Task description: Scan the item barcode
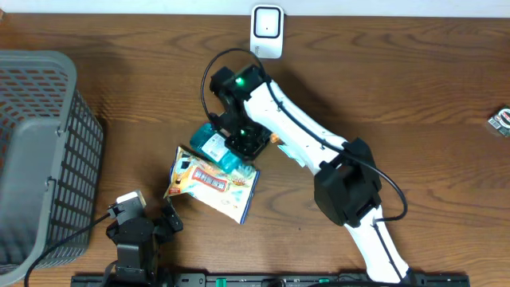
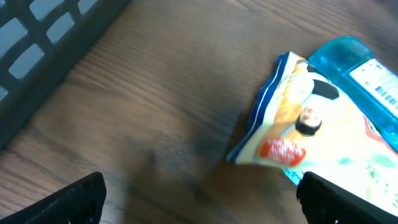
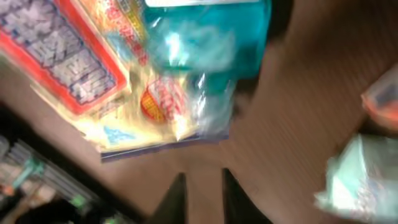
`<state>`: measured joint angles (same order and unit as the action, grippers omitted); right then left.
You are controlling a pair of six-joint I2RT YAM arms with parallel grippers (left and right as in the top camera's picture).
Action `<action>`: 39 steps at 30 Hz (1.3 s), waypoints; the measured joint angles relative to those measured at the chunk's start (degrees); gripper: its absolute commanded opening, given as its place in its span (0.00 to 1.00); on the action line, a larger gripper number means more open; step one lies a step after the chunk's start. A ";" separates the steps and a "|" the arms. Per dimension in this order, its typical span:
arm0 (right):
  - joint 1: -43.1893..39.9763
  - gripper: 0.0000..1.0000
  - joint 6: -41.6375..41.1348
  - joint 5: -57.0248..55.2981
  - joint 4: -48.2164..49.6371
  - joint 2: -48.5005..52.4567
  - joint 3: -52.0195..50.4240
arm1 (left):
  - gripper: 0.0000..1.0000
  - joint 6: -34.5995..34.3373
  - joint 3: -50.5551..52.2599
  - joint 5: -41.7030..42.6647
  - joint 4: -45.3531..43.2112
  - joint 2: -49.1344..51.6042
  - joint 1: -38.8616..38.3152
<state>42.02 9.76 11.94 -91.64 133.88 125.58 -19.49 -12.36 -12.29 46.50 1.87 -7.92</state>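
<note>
Closest in, the left gripper (image 2: 200, 185) stands wide apart at the near left of the table (image 1: 382, 88), its two black fingers (image 2: 68, 202) at the lower corners of the left wrist view with only bare wood between them and nothing held. Just beyond it and to the right lies a yellow snack bag (image 1: 211, 183), flat on the wood near the middle. A teal bottle (image 1: 211, 145) with a white printed label overlaps the bag's far edge. The right arm reaches in from the near right, and the right gripper (image 3: 204, 175) hangs over the right side of that teal bottle. In the blurred right wrist view its fingers (image 3: 179, 196) are drawn close, leaving a narrow strip of table showing between them, and nothing can be seen caught there; the teal bottle sits ahead of the tips. A pale green packet (image 3: 360, 180) lies beside the arm, too blurred to read. A white scanner (image 1: 267, 32) stands at the far edge, well apart from both bottle and packet. A grey basket (image 1: 40, 60) fills the left side, and a small dark item (image 1: 500, 119) lies at the far right edge.
</note>
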 measured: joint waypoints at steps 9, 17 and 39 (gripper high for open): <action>-0.85 0.66 -2.93 -1.22 -4.94 -0.33 5.84 | 0.98 -0.02 0.00 0.00 0.02 0.00 0.00; -0.98 0.99 -35.06 -0.90 -2.93 -0.33 5.84 | 0.98 -0.02 0.00 0.00 0.02 0.00 0.00; 4.66 0.78 -12.41 -11.13 22.75 4.50 5.81 | 0.98 0.00 0.00 0.00 0.02 0.00 0.00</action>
<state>46.68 -2.66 0.82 -68.88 138.39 131.39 -19.49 -12.36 -12.29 46.52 1.87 -7.92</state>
